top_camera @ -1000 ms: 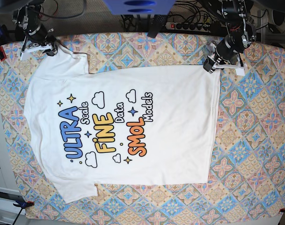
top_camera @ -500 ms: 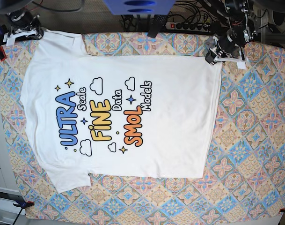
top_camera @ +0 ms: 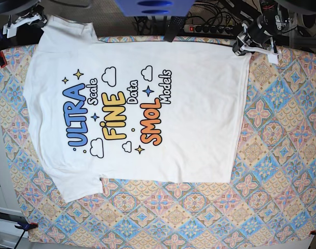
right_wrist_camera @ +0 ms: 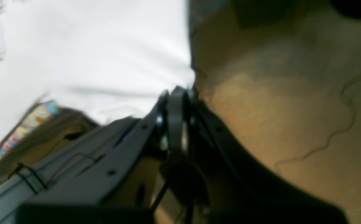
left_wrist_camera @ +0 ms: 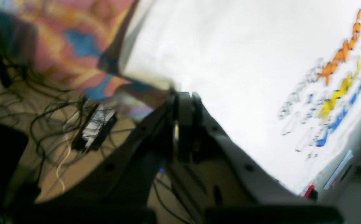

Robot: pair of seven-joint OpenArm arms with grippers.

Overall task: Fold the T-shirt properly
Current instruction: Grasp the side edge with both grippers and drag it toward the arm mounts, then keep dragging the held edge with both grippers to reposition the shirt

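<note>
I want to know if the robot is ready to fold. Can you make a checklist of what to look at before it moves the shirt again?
1. Left gripper shut on the T-shirt corner: ok.
2. Right gripper shut on the other far corner: ok.
3. Print faces up, readable: ok.
4. Shirt lies flat: not ok, the near sleeve is a bit creased.
5. Shirt fully on the patterned tablecloth: not ok, the far edge reaches past it.
6. Fabric pinched deep enough not to slip: cannot tell, wrist views are blurred.

The left gripper (left_wrist_camera: 185,96) pinched the edge of the white T-shirt (left_wrist_camera: 236,71) with its jaws closed. Blurred orange, yellow and blue print lay at right. A patterned cloth (left_wrist_camera: 74,40) lay beneath, cables (left_wrist_camera: 62,124) below.
</note>
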